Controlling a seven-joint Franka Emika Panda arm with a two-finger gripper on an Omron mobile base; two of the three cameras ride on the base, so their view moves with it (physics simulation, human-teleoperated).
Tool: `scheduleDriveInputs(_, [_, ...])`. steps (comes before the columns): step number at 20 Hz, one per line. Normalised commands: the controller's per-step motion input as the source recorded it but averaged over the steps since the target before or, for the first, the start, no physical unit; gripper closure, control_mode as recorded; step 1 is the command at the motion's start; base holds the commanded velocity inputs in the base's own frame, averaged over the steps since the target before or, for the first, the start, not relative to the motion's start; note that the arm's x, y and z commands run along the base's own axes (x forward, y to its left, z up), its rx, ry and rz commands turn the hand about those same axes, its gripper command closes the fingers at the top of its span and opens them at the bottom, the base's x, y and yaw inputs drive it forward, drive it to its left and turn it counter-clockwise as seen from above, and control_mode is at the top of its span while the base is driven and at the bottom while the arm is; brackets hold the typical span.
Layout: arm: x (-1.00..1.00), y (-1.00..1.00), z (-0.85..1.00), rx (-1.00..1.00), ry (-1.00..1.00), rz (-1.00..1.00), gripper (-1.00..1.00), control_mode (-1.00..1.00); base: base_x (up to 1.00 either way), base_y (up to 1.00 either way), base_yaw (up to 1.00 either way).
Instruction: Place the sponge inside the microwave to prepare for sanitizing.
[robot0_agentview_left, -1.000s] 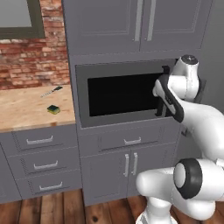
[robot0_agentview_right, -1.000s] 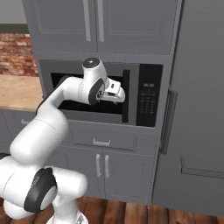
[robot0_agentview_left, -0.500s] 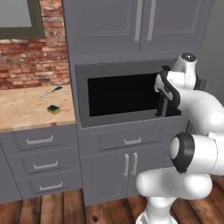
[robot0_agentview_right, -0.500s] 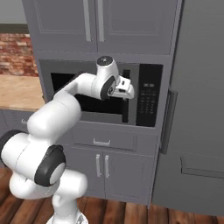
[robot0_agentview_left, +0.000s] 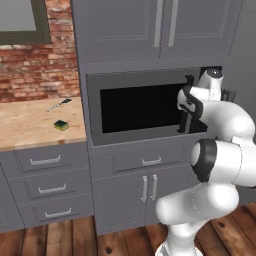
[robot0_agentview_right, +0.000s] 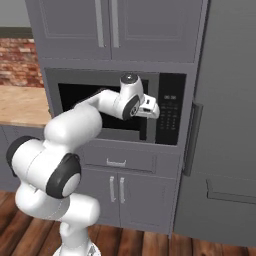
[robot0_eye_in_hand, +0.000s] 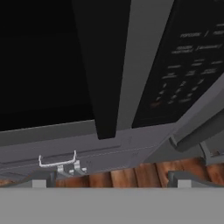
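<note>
The gripper (robot0_agentview_right: 156, 111) is raised to the microwave (robot0_agentview_left: 140, 107), level with the door's right edge just beside the black button panel (robot0_agentview_right: 171, 107); jaws spread wide, holding nothing. The door handle (robot0_eye_in_hand: 105, 87) stands directly ahead in the hand view. The microwave door is shut. The sponge (robot0_agentview_left: 61, 124) lies on the wooden counter (robot0_agentview_left: 25, 127) to the left, near a thin utensil (robot0_agentview_left: 58, 104).

Sponge (robot0_agentview_left: 61, 124) on counter (robot0_agentview_left: 30, 130) left of microwave (robot0_agentview_left: 140, 107), utensil (robot0_agentview_left: 58, 104) behind sponge
</note>
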Motion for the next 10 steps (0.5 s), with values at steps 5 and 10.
scheduleDriveInputs(5, [0.10, 0.00, -0.27, 0.00, -0.18, 0.00, -1.00, -1.00, 0.00, 0.00, 0.00])
scheduleDriveInputs(10, [0.15, 0.00, -0.32, 0.00, -0.21, 0.00, -1.00, -1.00, 0.00, 0.00, 0.00])
